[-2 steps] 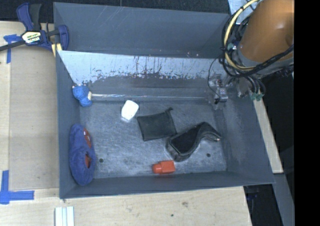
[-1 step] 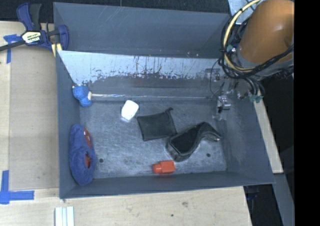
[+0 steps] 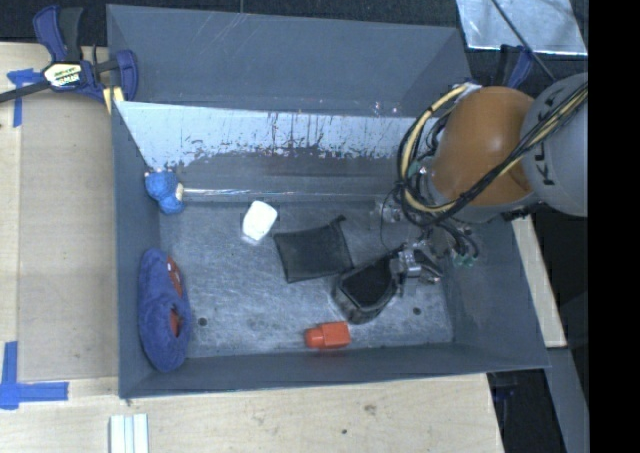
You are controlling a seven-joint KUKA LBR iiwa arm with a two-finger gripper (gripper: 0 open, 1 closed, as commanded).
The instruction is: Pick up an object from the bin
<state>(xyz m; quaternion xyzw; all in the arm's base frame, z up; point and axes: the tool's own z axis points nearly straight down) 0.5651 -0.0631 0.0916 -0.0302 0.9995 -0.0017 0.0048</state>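
Note:
My gripper reaches down at the right side of the bin floor, its tip against a black curved object that lies just to its left. Whether that object sits between the fingers is hidden from this angle. A flat black rectangular piece lies a little farther left, toward the bin's middle. A small orange-red block rests near the front wall, below the black curved object.
A white cup-like piece lies left of centre. A blue plush item with orange marks fills the front left corner. A small blue object sits at the back left. The arm's orange cover and cables hang over the right side.

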